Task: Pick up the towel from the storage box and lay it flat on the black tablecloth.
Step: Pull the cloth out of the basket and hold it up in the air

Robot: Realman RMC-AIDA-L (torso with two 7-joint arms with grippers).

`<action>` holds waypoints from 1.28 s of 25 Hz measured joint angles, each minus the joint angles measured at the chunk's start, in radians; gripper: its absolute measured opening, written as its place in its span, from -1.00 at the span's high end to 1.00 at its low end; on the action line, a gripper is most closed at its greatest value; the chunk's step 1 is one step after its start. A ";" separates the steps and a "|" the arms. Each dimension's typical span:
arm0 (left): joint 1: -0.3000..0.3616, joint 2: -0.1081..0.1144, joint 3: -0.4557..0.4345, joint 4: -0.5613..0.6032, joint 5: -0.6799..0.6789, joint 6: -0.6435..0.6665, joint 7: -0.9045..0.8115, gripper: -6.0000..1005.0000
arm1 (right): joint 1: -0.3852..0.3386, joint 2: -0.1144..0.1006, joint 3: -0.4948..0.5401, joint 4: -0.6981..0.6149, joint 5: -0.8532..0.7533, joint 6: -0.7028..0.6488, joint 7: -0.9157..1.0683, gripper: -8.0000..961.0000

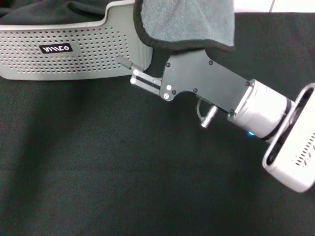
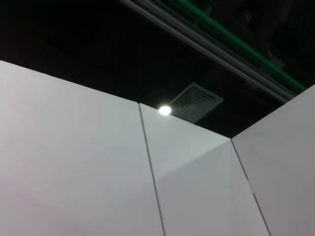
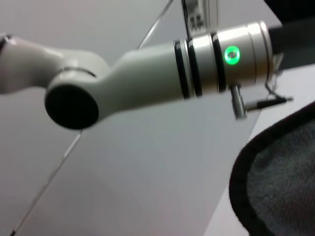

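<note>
Nearest me the black cloth (image 1: 98,172) lay spread over the surface, bare along the near edge and out to the left. That was plainly where the towel had to end up.

My right tool (image 1: 134,73) reached in from the right edge and pointed toward the far left corner, its tip just in front of the box wall. From the side I could not tell whether it was clenched or released, and it held nothing I could see. My left tool showed only in part, in the right wrist view. The right wrist camera caught an arm segment with a green light (image 3: 197,64) and part of the towel.

The towel (image 1: 187,22) hung above the tool, grey side toward me, with its black-trimmed lower edge draped on the tool's black body. It was clear of the box and off the cloth. What gripped it at the top was out of view, so I took the lift as done and the laying-out as the step in hand.

To do that well, I judged the hanging edge should come toward the near side and touch down first. The rest could then be lowered away from it so no fold got trapped. The tool body under the trim could snag it.

The box (image 1: 74,64) sat at the far left corner, dark fabric (image 1: 44,12) bunched inside.
</note>
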 joint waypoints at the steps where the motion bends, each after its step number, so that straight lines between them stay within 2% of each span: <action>1: 0.004 0.000 -0.003 0.000 0.002 0.000 0.000 0.90 | -0.006 0.000 0.002 -0.002 -0.009 -0.014 0.000 -0.44; 9: 0.014 0.000 -0.012 -0.002 0.005 0.000 0.013 0.90 | -0.094 0.000 0.003 -0.007 -0.021 -0.209 -0.001 -0.44; 22: 0.026 0.001 -0.031 -0.008 0.002 0.011 0.041 0.90 | -0.251 0.000 0.001 -0.001 -0.061 -0.388 0.007 -0.43; 32: 0.040 0.000 -0.019 -0.003 0.007 0.041 0.059 0.90 | -0.293 0.000 0.063 0.058 -0.026 -0.494 0.038 -0.39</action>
